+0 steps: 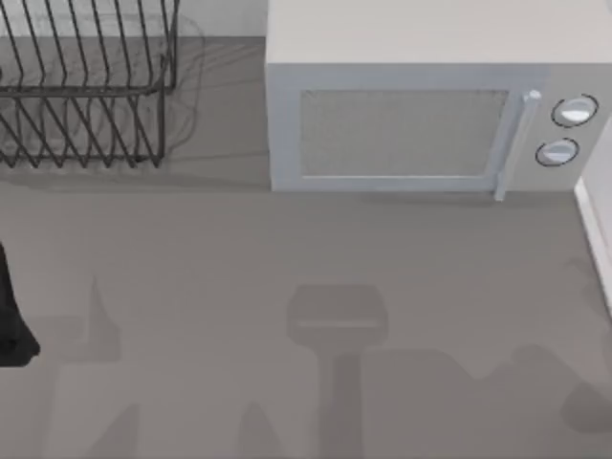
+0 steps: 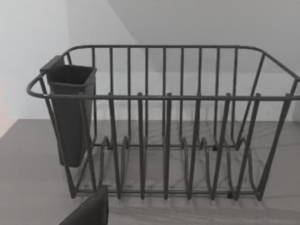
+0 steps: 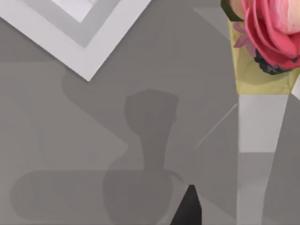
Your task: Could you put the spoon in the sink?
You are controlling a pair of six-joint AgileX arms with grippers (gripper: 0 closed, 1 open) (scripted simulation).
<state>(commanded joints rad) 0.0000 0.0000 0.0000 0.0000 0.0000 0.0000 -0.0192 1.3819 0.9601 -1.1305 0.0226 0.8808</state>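
place: rendered kitchen counter | evidence: microwave (image 1: 421,115) at 12–1 o'clock; wire dish rack (image 1: 81,86) at 10–11 o'clock with dark cutlery cup (image 2: 70,112) on its rim; white sink rim (image 1: 595,239) at 3 o'clock
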